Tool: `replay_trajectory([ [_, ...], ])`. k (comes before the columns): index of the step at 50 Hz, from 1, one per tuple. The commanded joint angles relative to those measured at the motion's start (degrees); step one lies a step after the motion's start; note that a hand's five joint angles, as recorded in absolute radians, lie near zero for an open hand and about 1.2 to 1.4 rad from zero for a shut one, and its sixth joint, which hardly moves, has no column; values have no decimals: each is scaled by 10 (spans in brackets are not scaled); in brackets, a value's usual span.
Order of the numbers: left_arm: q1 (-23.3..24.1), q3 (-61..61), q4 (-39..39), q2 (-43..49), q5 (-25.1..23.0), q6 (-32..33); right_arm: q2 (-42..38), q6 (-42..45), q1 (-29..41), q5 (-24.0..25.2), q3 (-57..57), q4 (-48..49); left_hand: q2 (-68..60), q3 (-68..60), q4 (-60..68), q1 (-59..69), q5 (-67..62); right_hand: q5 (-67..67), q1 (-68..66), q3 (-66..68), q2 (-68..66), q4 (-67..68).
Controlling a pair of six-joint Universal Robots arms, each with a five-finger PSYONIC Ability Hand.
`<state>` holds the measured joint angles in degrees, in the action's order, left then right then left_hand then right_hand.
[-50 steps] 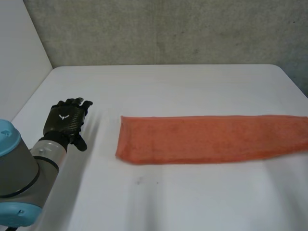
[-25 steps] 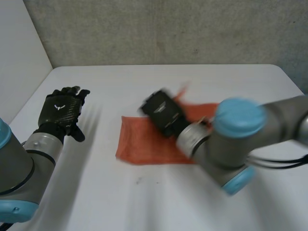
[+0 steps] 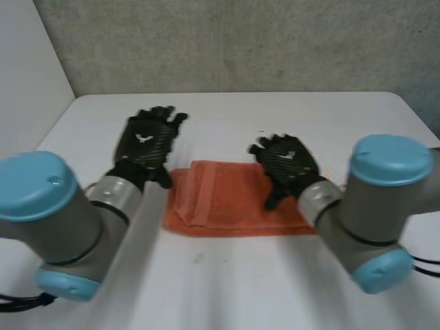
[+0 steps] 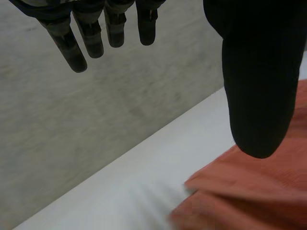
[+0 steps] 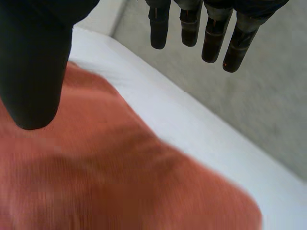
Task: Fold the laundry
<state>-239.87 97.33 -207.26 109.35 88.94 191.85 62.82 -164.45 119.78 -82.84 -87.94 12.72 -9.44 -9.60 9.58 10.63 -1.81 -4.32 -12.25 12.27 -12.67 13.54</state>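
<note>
The white table [image 3: 227, 289] is taken up near its middle by the orange towel [image 3: 230, 203], which is laid flat with one layer doubled over another. The left hand [image 3: 146, 144] is held by the towel's far left corner and the right hand [image 3: 289, 165] over its right part. Both are spread, fingers straight and nothing grasped, presumably so that another fold can be started.
</note>
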Motion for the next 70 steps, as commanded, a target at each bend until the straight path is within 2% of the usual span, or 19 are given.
replay_trajectory([
  [1,53,-74,2,96,2,-7,18,-18,-109,22,-105,4,-6,-4,5,-6,18,43,23,-23,27,-35],
  [5,54,-89,2,126,3,-6,15,-9,-135,40,-121,6,-6,-4,5,-6,18,0,-20,20,-16,7],
  [8,54,-96,1,144,4,-6,-1,16,-148,53,-123,14,-8,-6,6,-4,16,-195,-216,215,-211,203],
  [9,54,-96,2,145,6,-6,-16,32,-154,55,-122,20,-6,-4,5,-6,18,-360,-380,380,-376,367],
  [10,54,-96,2,145,6,-6,-16,32,-155,55,-122,20,-6,-4,5,-6,18,-361,-382,382,-378,369],
  [12,49,-87,4,141,9,-6,-34,70,-169,51,-114,35,-6,-4,5,-6,18,-656,-676,676,-672,663],
  [15,46,-81,5,133,12,-6,-30,108,-169,50,-95,48,-6,-4,5,-6,18,-657,-677,677,-673,665],
  [21,21,-36,8,67,46,-6,-27,136,-125,44,-28,50,-6,-4,5,-6,18,-657,-677,677,-673,665],
  [23,7,-26,9,53,52,-6,-34,135,-33,44,36,45,-6,-4,5,-6,18,-657,-677,677,-673,665],
  [26,-17,-7,12,24,61,-8,-45,135,12,46,66,42,-6,-4,5,-6,18,-657,-677,677,-673,665],
  [31,-31,14,19,-2,69,-9,-127,140,143,62,143,34,-6,-4,5,-6,18,-657,-677,677,-673,665],
  [36,-41,25,25,-12,70,-8,-189,142,192,74,167,14,-6,-4,4,-6,18,-657,-677,677,-673,665],
  [38,-42,25,26,-13,70,-9,-195,139,194,70,174,6,-6,-4,4,-6,18,-657,-677,677,-673,665],
  [39,-42,24,26,-13,70,-10,-191,137,193,65,177,-1,-6,-4,4,-6,18,-429,-450,450,-446,437],
  [40,-42,24,26,-13,70,-10,-190,137,193,65,177,-1,-6,-4,4,-6,18,-427,-448,447,-443,435],
  [42,-42,22,26,-13,69,-10,-157,121,186,51,172,-2,-6,-4,4,-6,18,43,23,-23,27,-35],
  [50,-32,-9,26,-5,65,-11,-39,-61,93,23,128,-2,-6,-4,5,-6,18,43,23,-23,27,-35],
  [55,18,-54,26,33,55,-33,-33,-150,60,25,126,-11,-9,-8,8,-2,14,43,23,-23,27,-35],
  [70,57,-117,116,137,57,-77,-165,-157,25,27,206,-118,-16,-15,15,4,8,43,23,-23,27,-35],
])
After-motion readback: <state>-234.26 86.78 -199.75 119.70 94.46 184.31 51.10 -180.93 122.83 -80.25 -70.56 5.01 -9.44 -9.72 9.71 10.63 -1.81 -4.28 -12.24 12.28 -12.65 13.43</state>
